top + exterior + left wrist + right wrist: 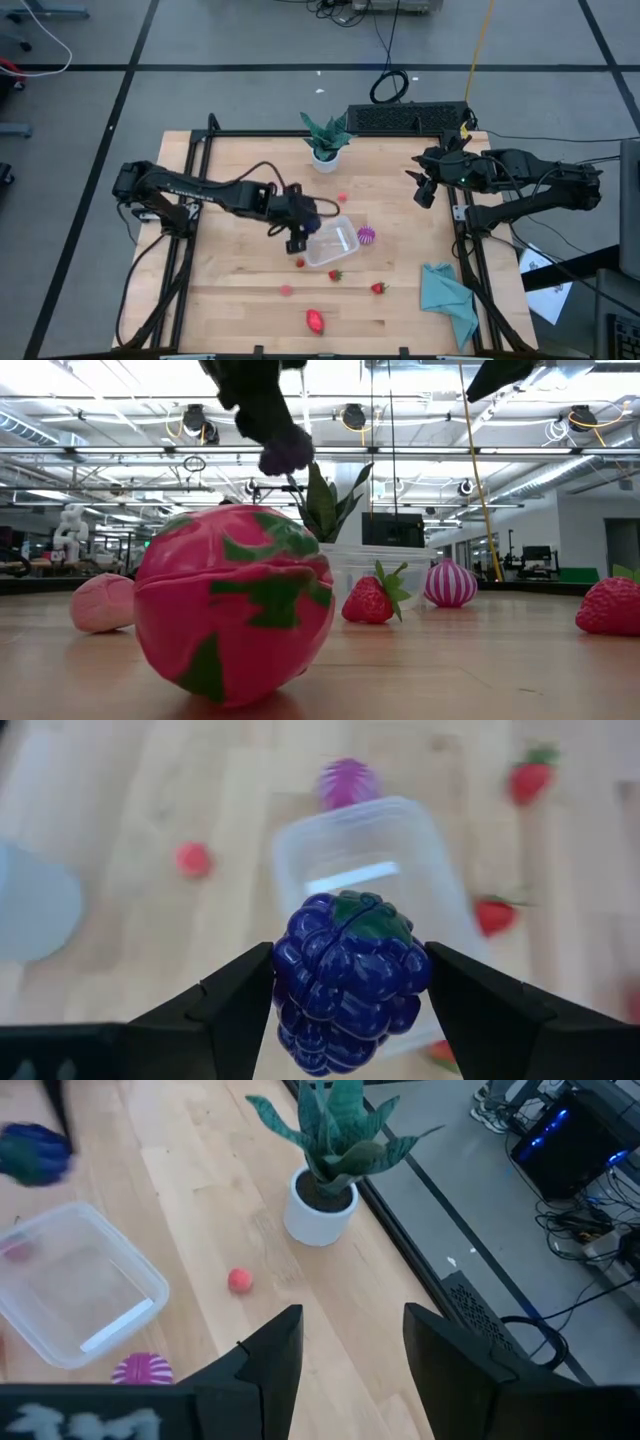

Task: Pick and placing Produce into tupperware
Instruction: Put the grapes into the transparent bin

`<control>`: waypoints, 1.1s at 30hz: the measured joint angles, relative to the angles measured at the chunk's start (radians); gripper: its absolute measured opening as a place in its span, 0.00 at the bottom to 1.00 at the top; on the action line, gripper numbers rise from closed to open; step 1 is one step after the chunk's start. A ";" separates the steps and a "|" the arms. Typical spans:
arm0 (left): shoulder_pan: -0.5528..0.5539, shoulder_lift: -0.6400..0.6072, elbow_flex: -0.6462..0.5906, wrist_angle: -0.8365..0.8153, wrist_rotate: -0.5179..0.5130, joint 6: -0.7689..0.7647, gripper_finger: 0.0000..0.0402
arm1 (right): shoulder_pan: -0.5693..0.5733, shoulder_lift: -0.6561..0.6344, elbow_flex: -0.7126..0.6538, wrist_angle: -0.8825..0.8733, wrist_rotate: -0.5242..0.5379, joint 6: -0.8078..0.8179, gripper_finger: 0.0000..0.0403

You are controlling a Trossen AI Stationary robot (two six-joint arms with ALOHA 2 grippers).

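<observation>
My left gripper hangs over the table's middle, at the left end of the clear tupperware, shut on a purple toy blackberry. The low view shows the blackberry high above the table. In the left wrist view the tupperware lies just beyond the berry. Loose produce rests on the wood: a purple striped fruit, strawberries, a big pink-red fruit. My right gripper waits open and raised near the right edge. My left gripper pinches the blackberry's two opposite sides between its two fingers, one finger on each side. The fingers point down at a slant from above. The berry is lifted clear of the table, its green cap facing away from the wrist.
A potted plant stands near the far edge. A teal cloth lies at the near right corner. A small red ball sits beyond the tupperware, a pink fruit and strawberries before it. Bare wood on the near left.
</observation>
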 joint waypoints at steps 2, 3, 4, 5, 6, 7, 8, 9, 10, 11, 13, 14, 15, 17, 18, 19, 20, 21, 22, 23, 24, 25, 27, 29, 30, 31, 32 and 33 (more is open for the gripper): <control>-0.030 0.014 0.000 0.050 0.001 -0.009 0.64 | 0.000 0.000 -0.009 -0.001 0.000 0.000 0.41; -0.043 0.018 0.000 0.056 0.002 -0.015 0.64 | 0.000 0.001 -0.011 0.000 0.000 0.000 0.41; -0.053 0.026 -0.002 0.061 0.002 -0.022 0.64 | 0.000 0.000 -0.012 0.002 0.000 0.000 0.41; -0.061 0.038 -0.001 0.093 0.002 -0.024 0.64 | 0.000 0.000 -0.012 0.006 0.000 0.000 0.41; -0.067 0.049 0.003 0.122 0.003 -0.025 0.64 | 0.000 0.000 -0.012 0.012 0.000 0.000 0.41; -0.073 0.060 0.002 0.125 0.002 -0.026 0.64 | 0.000 0.000 -0.013 0.018 0.000 0.000 0.41; -0.078 0.076 0.000 0.115 0.002 -0.028 0.64 | 0.000 0.000 -0.013 0.026 0.000 0.000 0.41; -0.078 0.096 -0.001 0.126 0.002 -0.030 0.64 | 0.000 0.000 -0.013 0.033 0.000 0.000 0.41; -0.078 0.113 -0.001 0.144 0.003 -0.031 0.64 | 0.000 0.000 -0.013 0.035 0.000 0.000 0.41; -0.076 0.130 0.000 0.142 0.003 -0.034 0.64 | 0.000 0.000 -0.013 0.039 -0.001 0.000 0.41; -0.068 0.161 -0.001 0.143 0.003 -0.048 0.64 | 0.000 0.000 -0.013 0.047 -0.001 0.002 0.41; -0.064 0.174 0.000 0.154 0.004 -0.050 0.64 | 0.000 0.000 -0.013 0.046 -0.001 0.002 0.41; -0.059 0.186 0.000 0.149 0.010 -0.053 0.64 | 0.000 0.000 -0.013 0.044 -0.001 0.002 0.41; -0.050 0.213 -0.002 0.156 0.024 -0.066 0.64 | 0.000 0.000 -0.013 0.045 -0.001 0.002 0.41; -0.044 0.219 0.000 0.172 0.032 -0.075 0.64 | 0.000 0.000 -0.013 0.046 -0.001 0.002 0.41; -0.042 0.223 0.000 0.164 0.036 -0.079 0.64 | 0.000 0.000 -0.013 0.049 -0.001 0.001 0.41; -0.039 0.230 -0.001 0.157 0.043 -0.083 0.64 | 0.000 0.000 -0.013 0.053 -0.001 0.000 0.41; -0.034 0.240 0.000 0.180 0.046 -0.084 0.64 | 0.000 0.000 -0.013 0.053 -0.001 0.000 0.41; -0.031 0.248 0.002 0.195 0.051 -0.085 0.64 | 0.000 0.000 -0.013 0.053 -0.001 0.000 0.41; -0.029 0.251 0.000 0.186 0.053 -0.087 0.64 | 0.000 0.000 -0.013 0.053 -0.002 -0.001 0.41; -0.029 0.257 -0.004 0.171 0.059 -0.091 0.64 | 0.000 0.000 -0.013 0.053 -0.002 -0.003 0.41; -0.028 0.265 -0.004 0.187 0.066 -0.091 0.64 | 0.000 0.000 -0.013 0.053 -0.001 -0.004 0.41; -0.024 0.274 0.002 0.207 0.073 -0.096 0.64 | 0.000 0.000 -0.013 0.053 -0.002 -0.005 0.41; -0.024 0.281 -0.002 0.184 0.076 -0.108 0.64 | 0.000 0.000 -0.013 0.053 -0.002 -0.005 0.41; -0.024 0.288 0.000 0.197 0.077 -0.112 0.64 | 0.000 0.000 -0.013 0.053 -0.002 -0.007 0.41; -0.022 0.293 0.001 0.192 0.077 -0.113 0.64 | 0.000 0.000 -0.013 0.053 -0.002 -0.010 0.41; -0.022 0.293 -0.002 0.172 0.078 -0.119 0.64 | 0.000 0.000 -0.013 0.054 -0.002 -0.015 0.41; -0.022 0.295 -0.003 0.168 0.078 -0.123 0.64 | 0.000 0.000 -0.013 0.055 -0.002 -0.016 0.41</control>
